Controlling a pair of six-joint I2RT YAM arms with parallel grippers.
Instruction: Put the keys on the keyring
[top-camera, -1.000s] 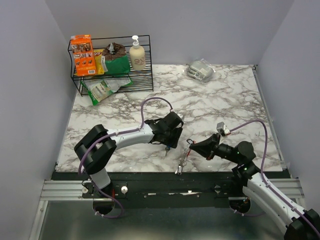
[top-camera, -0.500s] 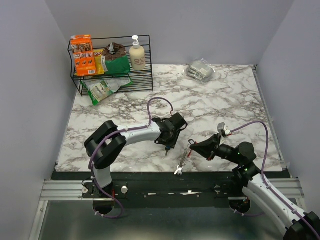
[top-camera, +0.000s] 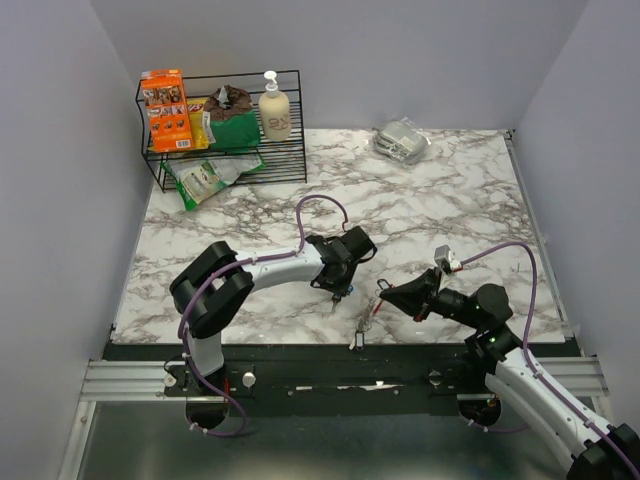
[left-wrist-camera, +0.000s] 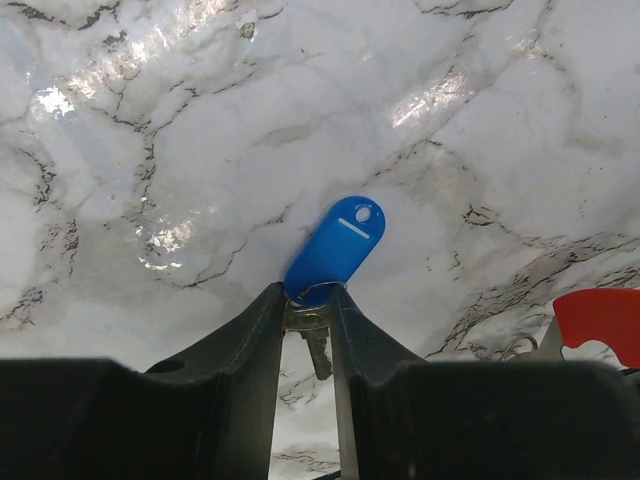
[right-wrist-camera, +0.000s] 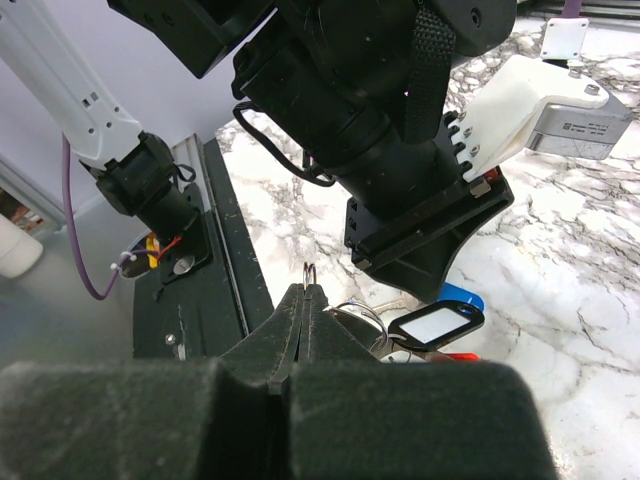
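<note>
My left gripper (top-camera: 340, 289) is closing on a silver key (left-wrist-camera: 316, 345) with a bright blue plastic head (left-wrist-camera: 336, 248). The blue head sticks out past the fingertips, lying on the marble. In the left wrist view the gripper (left-wrist-camera: 308, 297) has the key blade between its fingers. My right gripper (top-camera: 384, 291) is shut on a small ring (right-wrist-camera: 310, 271) of the keyring (top-camera: 364, 322), whose chain hangs down toward the table's front edge. In the right wrist view a larger ring (right-wrist-camera: 362, 318), a black tag (right-wrist-camera: 436, 325) and a bit of the red clip (right-wrist-camera: 458, 355) hang beside the gripper (right-wrist-camera: 303, 293). The red clip (left-wrist-camera: 600, 316) also shows in the left wrist view. The two grippers are close together.
A black wire rack (top-camera: 225, 135) with an orange box, packets and a soap bottle stands at the back left. A grey wrapped packet (top-camera: 402, 140) lies at the back. The black front rail (top-camera: 330, 350) runs just below the hanging keyring.
The left arm's elbow has swung right and its gripper has shifted slightly toward the right gripper, now closing on the key. The right gripper and keyring have barely moved.
</note>
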